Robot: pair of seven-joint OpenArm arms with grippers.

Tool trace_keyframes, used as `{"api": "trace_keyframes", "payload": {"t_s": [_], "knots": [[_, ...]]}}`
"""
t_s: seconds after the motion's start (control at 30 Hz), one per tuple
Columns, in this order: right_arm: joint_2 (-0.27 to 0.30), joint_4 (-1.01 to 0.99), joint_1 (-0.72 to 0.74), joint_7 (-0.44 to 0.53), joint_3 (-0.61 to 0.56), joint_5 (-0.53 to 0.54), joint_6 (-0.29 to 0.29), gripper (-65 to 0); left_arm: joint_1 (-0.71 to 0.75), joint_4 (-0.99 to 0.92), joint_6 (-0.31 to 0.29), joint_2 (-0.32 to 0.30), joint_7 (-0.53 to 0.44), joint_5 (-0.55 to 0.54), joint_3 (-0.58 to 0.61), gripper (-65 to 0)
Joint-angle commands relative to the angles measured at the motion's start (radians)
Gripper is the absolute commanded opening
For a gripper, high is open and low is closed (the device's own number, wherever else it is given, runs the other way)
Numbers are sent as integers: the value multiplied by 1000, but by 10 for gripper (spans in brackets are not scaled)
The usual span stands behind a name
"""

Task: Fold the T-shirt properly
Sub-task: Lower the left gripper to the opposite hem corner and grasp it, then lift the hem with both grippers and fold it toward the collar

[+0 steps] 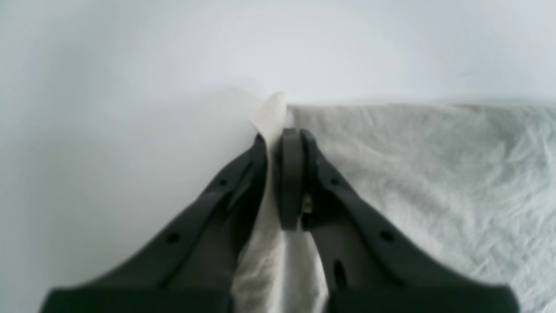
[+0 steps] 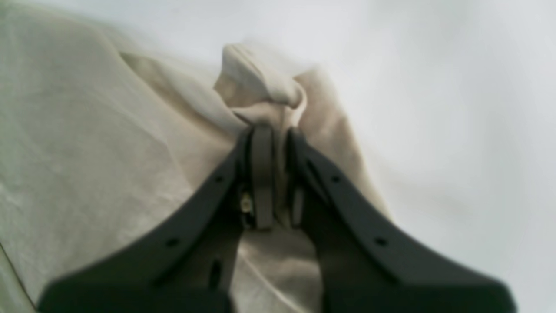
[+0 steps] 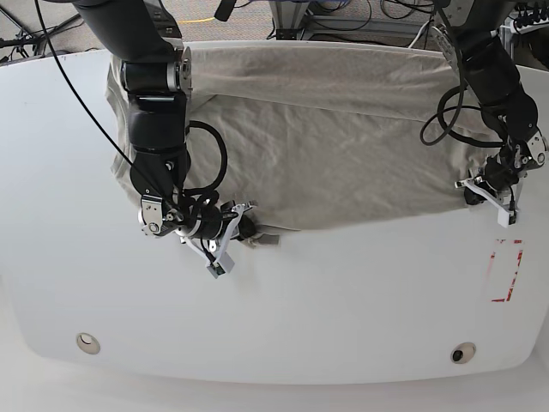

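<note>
the shirt (image 3: 343, 129) lies spread across the far half of the white surface (image 3: 343, 318), its far edge close to the far edge and its near hem running roughly across the middle. both arms are down at that near hem, one at each end.

the left gripper (image 1: 278, 134) is at the hem corner toward the surface's right edge, fingers (image 1: 290, 174) clenched on a thin flap of cloth that passes up between them in the left wrist view. the right gripper (image 2: 276, 132) is at the other hem corner, toward the left edge, fingers (image 2: 262, 174) clamped on a bunched knot of fabric that puckers just past the tips in the right wrist view. in the base view the cloth around that corner is gathered into a small wad at the right gripper (image 3: 249, 230), while the left gripper (image 3: 480, 190) holds a flatter corner.

this reads as the grasp stage of a first fold: both hem corners taken, nothing turned over yet. the next move likely calls for lifting both corners together and carrying them toward the far edge, level with each other so the hem lands straight over the collar end. the bunched right corner may drag a crease into the fold, and uneven travel would skew the fold line.
</note>
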Motion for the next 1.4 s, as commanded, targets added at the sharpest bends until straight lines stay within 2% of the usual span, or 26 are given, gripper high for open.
{"api": "trace_keyframes", "payload": {"t_s": [0.0,0.13,0.27,0.33,0.43,0.53,0.8,1.1,1.37], "knots": [[2,30,33,15,0,14,2,-650,-12,7,-3,-10,18,12,14,-636],[6,99,33,-1,0,20,2,-650,-9,42,-17,-10,18,11,69,-637],[20,240,13,-103,6,20,2,-650,25,197,-109,-8,35,11,72,-639],[26,309,4,-138,3,25,2,-650,31,260,-123,-4,58,11,74,-639],[28,400,-14,-190,2,25,2,-650,34,348,-124,28,88,11,69,-639],[29,505,-54,-247,6,25,2,-650,41,420,-124,27,111,14,67,-639],[29,728,-192,-321,8,25,2,-650,89,492,-124,27,109,12,66,-639],[28,955,-386,-325,9,14,2,-650,158,560,-124,30,109,11,67,-639],[22,1042,-521,-325,11,15,2,-640,219,581,-124,25,111,17,67,-639]]}}
